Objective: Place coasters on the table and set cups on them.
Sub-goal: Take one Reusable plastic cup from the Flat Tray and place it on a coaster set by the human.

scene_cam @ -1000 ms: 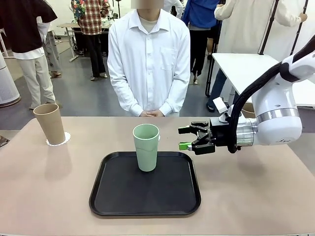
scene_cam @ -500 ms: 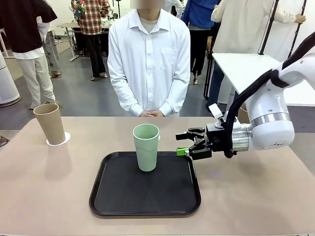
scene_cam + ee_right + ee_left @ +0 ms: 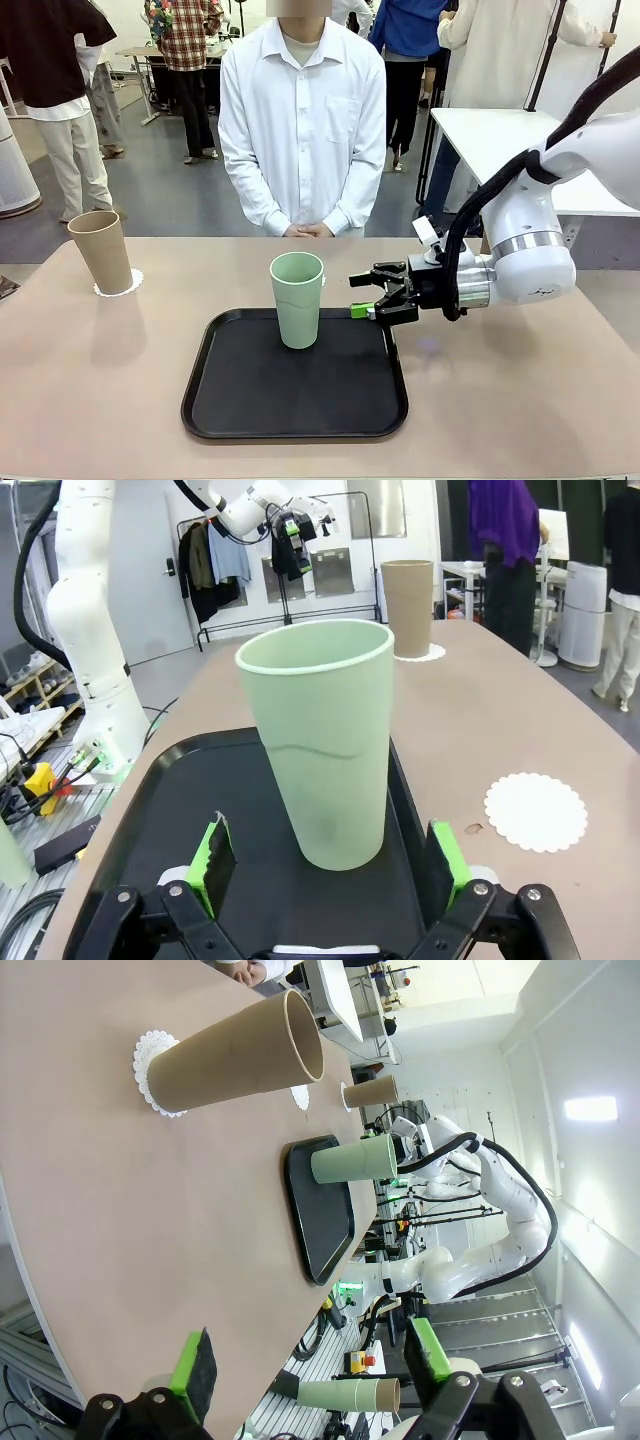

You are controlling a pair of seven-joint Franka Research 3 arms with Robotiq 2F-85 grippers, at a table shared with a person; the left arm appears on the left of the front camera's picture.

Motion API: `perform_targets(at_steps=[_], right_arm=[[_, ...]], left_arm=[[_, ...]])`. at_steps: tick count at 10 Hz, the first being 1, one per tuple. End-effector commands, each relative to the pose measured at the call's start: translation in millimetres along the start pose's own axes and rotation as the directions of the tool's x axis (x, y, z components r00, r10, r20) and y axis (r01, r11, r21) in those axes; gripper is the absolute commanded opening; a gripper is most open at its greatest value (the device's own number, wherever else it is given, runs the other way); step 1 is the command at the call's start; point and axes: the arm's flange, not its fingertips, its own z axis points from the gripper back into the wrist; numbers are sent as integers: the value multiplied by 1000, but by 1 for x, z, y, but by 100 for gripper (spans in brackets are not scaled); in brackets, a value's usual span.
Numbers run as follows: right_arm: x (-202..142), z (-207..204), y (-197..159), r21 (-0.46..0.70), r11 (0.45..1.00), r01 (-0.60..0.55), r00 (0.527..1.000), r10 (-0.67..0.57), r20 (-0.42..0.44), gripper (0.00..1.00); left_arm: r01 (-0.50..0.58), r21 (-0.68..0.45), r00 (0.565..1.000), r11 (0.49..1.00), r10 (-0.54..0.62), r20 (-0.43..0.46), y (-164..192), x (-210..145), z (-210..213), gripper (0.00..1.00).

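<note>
Moved since a second ago: my right gripper (image 3: 364, 295) has slid in toward the green cup (image 3: 297, 299); the cup, the tray (image 3: 294, 420) and the person have stayed put.
Green cup: upright on the black tray, straight ahead of my right fingers (image 3: 217, 854), framed between the two green pads but not yet inside them; no contact that I can see.
Right fingers: spread wide, empty, level with the cup's lower half.
Bare coaster: a white lacy coaster (image 3: 536, 811) lies flat on the table (image 3: 520, 390) beyond my right-hand pad in the right wrist view, well clear of the tray, with nothing on it.
Tan cup: one tan cup (image 3: 101, 251) stands on its own coaster (image 3: 132, 283), far past the green cup from my right fingers.
Second tan cup: the left wrist view shows another tan cup (image 3: 370, 1091) farther off, seemingly on a coaster too, though it is too small to be sure.
Left fingers: my left gripper (image 3: 312, 1363) is spread apart and empty, hanging well back from everything.
Step in hand: I judge it the approach to pick up the last cup.
Next move: ease forward until the pads flank the cup, close gently, lift it clear of the tray rim, then carry it to the bare coaster and set it centred.
</note>
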Motion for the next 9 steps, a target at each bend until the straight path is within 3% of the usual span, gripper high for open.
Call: perform_targets(at_steps=[1,9], right_arm=[[-10,-20,-12,-27,999,-20,1000,20,-8,100],[-16,-58,-18,28,1000,-4,999,6,-47,100]], left_arm=[[5,-6,1000,1000,-5,2,-3,-2,1,100],[5,-6,1000,1000,-5,2,-3,-2,1,100]])
